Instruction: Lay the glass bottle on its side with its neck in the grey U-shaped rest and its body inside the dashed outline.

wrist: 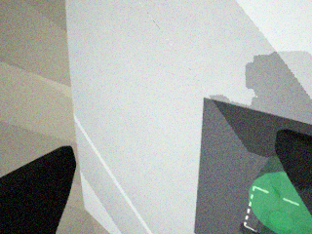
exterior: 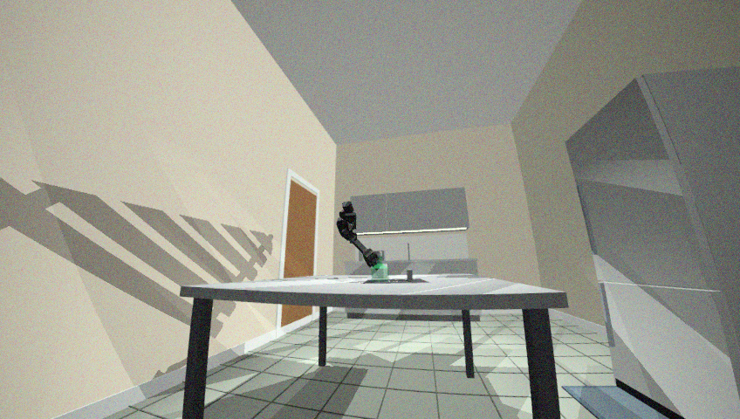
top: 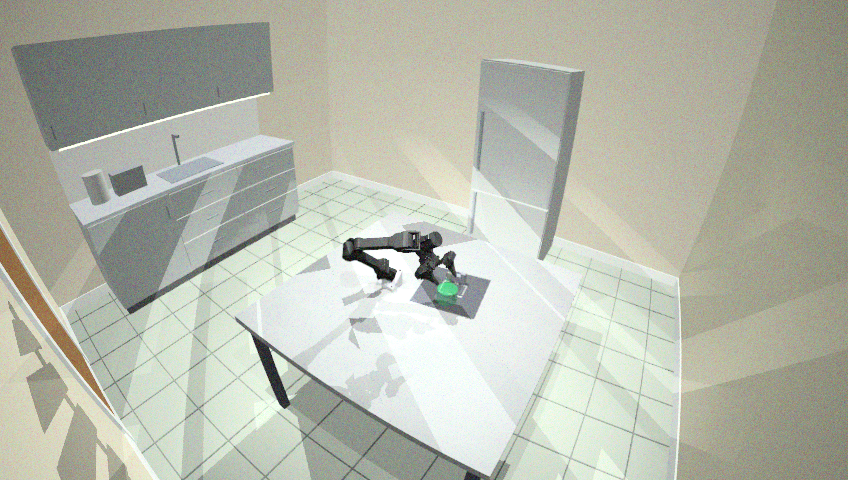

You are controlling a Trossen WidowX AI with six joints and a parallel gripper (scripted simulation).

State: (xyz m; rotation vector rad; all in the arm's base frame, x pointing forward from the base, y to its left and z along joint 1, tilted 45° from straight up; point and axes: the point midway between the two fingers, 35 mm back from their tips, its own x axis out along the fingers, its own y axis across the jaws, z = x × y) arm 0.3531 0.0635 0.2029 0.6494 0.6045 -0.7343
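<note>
Hanging above table (top: pixel 368 315) (exterior: pixel 373 297) (wrist: pixel 141 88), gripper (top: pixel 447 275) (exterior: pixel 347 230) (wrist: pixel 175 148) has fingers spread wide, nothing between them. Green bottle (top: pixel 447 290) (exterior: pixel 380 271) (wrist: pixel 270 200) stands upright on dark mat (top: pixel 479 297) (exterior: pixel 400 280) (wrist: pixel 216 171), not laid down. In wrist view, black finger covers part of it; dashed outline (top: pixel 463 291) (wrist: pixel 249 213) shows partly through glass. Grey rest (exterior: pixel 409 274) stands apart from bottle in exterior view. Gripper's exact height over bottle hard to judge from these small, grainy views.

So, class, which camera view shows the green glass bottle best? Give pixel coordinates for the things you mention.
The top view: there the green glass bottle (top: pixel 447 289) (exterior: pixel 380 271) (wrist: pixel 274 197) stands out brightest. The exterior view shows its small, pale side; the wrist view, only part, cut off by a black finger (wrist: pixel 298 156).
</note>
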